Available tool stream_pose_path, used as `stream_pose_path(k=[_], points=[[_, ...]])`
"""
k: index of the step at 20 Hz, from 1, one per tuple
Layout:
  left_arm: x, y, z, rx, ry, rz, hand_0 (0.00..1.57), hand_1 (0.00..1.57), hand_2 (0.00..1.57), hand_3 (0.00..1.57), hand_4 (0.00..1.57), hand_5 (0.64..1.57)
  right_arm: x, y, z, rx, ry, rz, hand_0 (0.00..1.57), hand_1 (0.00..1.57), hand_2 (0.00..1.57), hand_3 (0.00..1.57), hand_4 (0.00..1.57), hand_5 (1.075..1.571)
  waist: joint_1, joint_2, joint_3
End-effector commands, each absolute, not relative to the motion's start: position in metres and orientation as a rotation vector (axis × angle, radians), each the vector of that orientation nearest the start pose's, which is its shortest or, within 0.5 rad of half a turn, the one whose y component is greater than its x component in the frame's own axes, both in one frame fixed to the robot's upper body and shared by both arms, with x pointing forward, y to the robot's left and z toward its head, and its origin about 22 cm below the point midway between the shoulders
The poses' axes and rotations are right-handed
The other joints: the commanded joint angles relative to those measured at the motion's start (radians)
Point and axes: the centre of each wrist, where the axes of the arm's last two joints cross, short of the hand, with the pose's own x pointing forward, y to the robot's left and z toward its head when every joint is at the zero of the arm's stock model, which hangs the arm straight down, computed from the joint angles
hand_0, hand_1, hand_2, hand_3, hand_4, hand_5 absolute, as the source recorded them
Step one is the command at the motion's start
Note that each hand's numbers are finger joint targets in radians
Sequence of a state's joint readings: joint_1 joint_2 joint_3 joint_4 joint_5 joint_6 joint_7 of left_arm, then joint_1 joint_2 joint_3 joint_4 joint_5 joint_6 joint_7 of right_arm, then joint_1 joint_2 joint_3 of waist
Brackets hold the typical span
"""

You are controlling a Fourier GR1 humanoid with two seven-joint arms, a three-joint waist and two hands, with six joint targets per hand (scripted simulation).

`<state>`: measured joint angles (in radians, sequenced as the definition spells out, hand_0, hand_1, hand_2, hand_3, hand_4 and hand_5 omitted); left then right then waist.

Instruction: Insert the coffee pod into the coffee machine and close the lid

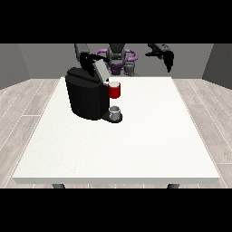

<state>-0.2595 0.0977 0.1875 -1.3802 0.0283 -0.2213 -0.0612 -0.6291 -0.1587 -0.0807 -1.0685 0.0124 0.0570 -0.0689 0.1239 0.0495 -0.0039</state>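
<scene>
bare white table (118, 154) filled the near half of the view, with nothing standing on it toward the camera. farther back and left of centre sat the black machine (86, 95). at its near right foot a small grey thing (115, 110) stood on the drip stand; i could not tell whether that was the pod or a cup. just above it a red thing at the machine (115, 90) sat in the spout area. the grey lid (100, 70) stood tilted up, not yet shut.

at the far left, the hand at the view's left (88, 60) was at the raised lid, seemingly against its upper end; whether its fingers were curled round it or straight i could not tell. at the far right, the hand at the view's right (168, 59) hung in the air, well apart from the machine, fingers drooping relaxed and holding nothing.

risk, as i judge it: pressing the lid down off-centre could shove the machine sideways.
</scene>
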Motion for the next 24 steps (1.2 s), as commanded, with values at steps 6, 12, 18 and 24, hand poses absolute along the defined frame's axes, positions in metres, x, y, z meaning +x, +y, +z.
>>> stream_pose_path(k=[6,12,18,24], points=[[0.301,0.280,0.021,-0.060,-1.696,-0.134,0.00,0.00,0.00,0.00,0.00,1.571,0.396,-0.198,0.083,0.011,-1.738,0.312,0.00,0.00,0.00,0.00,0.00,1.571,0.003,0.032,0.0038],[0.301,0.278,0.010,-0.047,-1.674,-0.110,0.00,0.00,0.00,0.00,0.13,1.571,0.396,-0.167,0.089,0.034,-1.746,0.400,0.00,0.00,0.00,0.00,0.21,1.571,-0.011,0.017,0.0037],[0.307,0.268,0.025,-0.077,-1.690,-0.133,0.00,0.00,0.00,0.00,0.16,1.571,0.403,-0.156,0.098,-0.026,-1.797,0.455,0.00,0.00,0.00,0.00,0.12,1.571,0.029,0.037,0.0039],[0.313,0.272,0.029,-0.082,-1.675,-0.112,0.00,0.00,0.00,0.00,0.00,1.571,0.411,-0.151,0.117,-0.012,-1.779,0.460,0.00,0.00,0.00,0.00,0.12,1.571,0.010,0.004,0.0039]])
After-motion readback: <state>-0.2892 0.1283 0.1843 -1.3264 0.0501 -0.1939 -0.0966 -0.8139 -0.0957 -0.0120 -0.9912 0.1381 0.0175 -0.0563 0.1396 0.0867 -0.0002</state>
